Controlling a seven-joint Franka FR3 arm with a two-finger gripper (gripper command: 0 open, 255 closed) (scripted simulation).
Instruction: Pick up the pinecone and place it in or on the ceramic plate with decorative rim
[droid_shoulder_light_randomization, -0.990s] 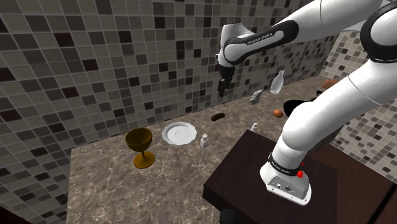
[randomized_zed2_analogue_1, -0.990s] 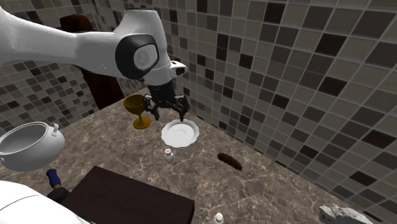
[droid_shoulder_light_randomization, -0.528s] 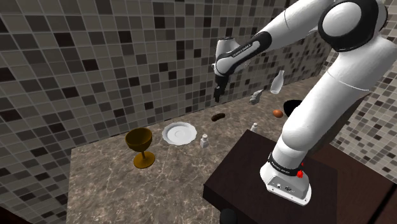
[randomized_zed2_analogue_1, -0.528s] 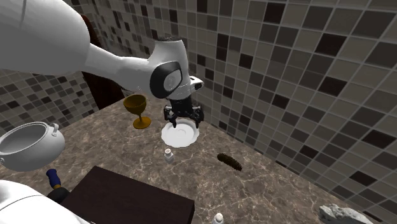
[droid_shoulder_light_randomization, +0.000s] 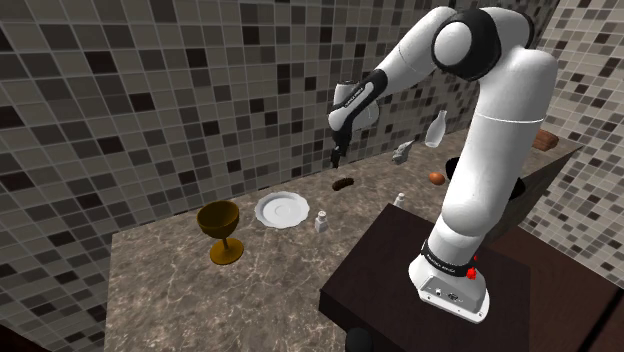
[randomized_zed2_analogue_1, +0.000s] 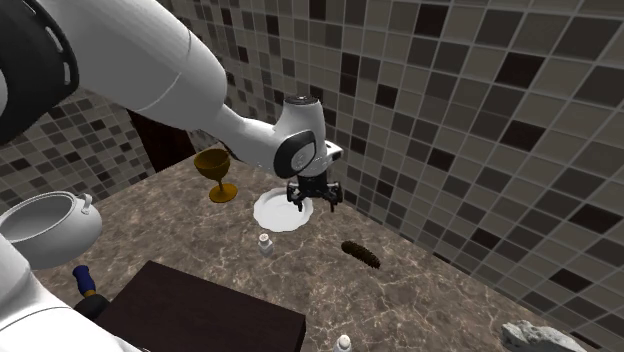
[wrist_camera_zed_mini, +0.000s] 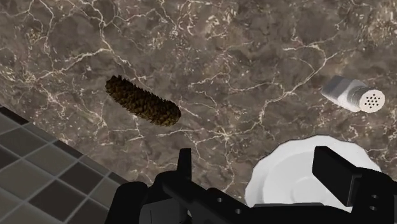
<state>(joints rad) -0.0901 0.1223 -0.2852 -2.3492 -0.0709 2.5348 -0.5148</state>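
A long dark brown pinecone (droid_shoulder_light_randomization: 343, 183) (randomized_zed2_analogue_1: 361, 253) (wrist_camera_zed_mini: 142, 102) lies on the marble counter close to the tiled wall. The white plate (droid_shoulder_light_randomization: 281, 210) (randomized_zed2_analogue_1: 282, 210) (wrist_camera_zed_mini: 292, 175) with a wavy rim sits on the counter a short way from it. My black gripper (droid_shoulder_light_randomization: 336, 160) (randomized_zed2_analogue_1: 313, 200) (wrist_camera_zed_mini: 257, 159) hangs open and empty above the counter, over the plate's edge nearest the pinecone. One finger (wrist_camera_zed_mini: 184, 158) stands over bare marble, the other (wrist_camera_zed_mini: 334, 162) over the plate.
A small white shaker (droid_shoulder_light_randomization: 322, 222) (randomized_zed2_analogue_1: 264, 244) (wrist_camera_zed_mini: 352, 94) stands next to the plate. A golden goblet (droid_shoulder_light_randomization: 221, 230) (randomized_zed2_analogue_1: 217, 172) is beyond it. A white tureen (randomized_zed2_analogue_1: 45, 228), a clear bottle (droid_shoulder_light_randomization: 435, 130), a grey stone (droid_shoulder_light_randomization: 403, 152) and a black bowl (droid_shoulder_light_randomization: 460, 165) stand around. The dark stand (droid_shoulder_light_randomization: 420, 290) fills the near side.
The arm has stretched out toward the wall. The gripper moved out toward the wall near the pinecone and came lower, staying open.
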